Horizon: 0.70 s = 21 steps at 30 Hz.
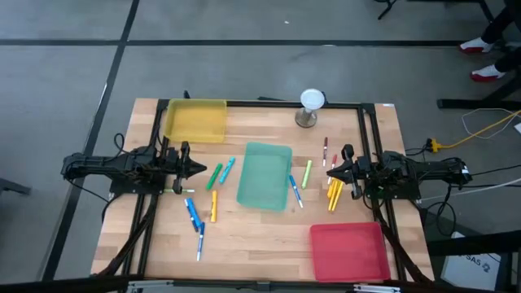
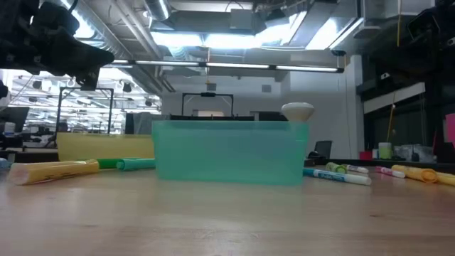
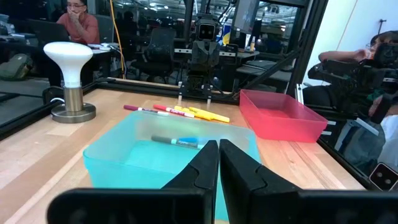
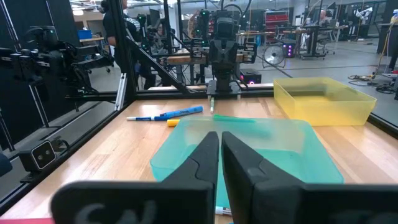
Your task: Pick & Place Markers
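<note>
both arms wait at table edges: left gripper [image 1: 201,168] and right gripper [image 1: 329,172] both pinched narrow, holding nothing. markers [image 1: 195,218] lie loose on wood either side of green tray [image 1: 264,175]; one possibly inside, hard to tell.

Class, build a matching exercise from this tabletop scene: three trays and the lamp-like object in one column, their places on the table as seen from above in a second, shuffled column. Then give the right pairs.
Things:
1. flat yellow plastic tray
2. translucent teal plastic tray
3. flat red plastic tray
4. white mushroom-shaped lamp on a metal base

Places in the high view:
A. middle of the table
B. lower right corner
C. upper left corner
D. top edge, right of centre

Pairs: 1-C, 2-A, 3-B, 4-D
</note>
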Available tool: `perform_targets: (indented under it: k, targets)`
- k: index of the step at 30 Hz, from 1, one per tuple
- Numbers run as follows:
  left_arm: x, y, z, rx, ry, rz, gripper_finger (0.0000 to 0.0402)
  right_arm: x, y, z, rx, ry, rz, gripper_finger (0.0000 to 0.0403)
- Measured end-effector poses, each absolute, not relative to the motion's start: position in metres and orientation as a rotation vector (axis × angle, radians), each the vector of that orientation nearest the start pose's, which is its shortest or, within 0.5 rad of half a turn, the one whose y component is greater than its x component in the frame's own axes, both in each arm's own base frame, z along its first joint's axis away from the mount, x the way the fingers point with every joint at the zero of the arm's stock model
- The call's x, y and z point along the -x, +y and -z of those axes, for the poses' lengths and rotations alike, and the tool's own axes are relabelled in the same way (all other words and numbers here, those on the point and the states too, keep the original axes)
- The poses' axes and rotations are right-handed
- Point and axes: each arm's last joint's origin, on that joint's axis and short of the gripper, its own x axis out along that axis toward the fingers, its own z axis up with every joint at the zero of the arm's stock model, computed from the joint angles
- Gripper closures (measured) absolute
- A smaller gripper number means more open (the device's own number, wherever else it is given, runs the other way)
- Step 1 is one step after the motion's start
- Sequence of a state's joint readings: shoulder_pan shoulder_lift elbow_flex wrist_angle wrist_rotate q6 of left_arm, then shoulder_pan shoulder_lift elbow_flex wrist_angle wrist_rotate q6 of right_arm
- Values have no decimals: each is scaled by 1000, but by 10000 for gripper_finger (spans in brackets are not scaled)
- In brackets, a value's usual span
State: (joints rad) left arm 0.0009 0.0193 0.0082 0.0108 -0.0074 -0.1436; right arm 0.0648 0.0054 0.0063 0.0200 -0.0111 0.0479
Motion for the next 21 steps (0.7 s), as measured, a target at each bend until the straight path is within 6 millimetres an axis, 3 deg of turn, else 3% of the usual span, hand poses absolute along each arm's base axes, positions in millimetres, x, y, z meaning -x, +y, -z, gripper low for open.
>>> perform_targets:
  k: [21]
  targets:
    - [-98,0,-166,144,0,-9,393,-97,7,-170,-107,-50,-79,382]
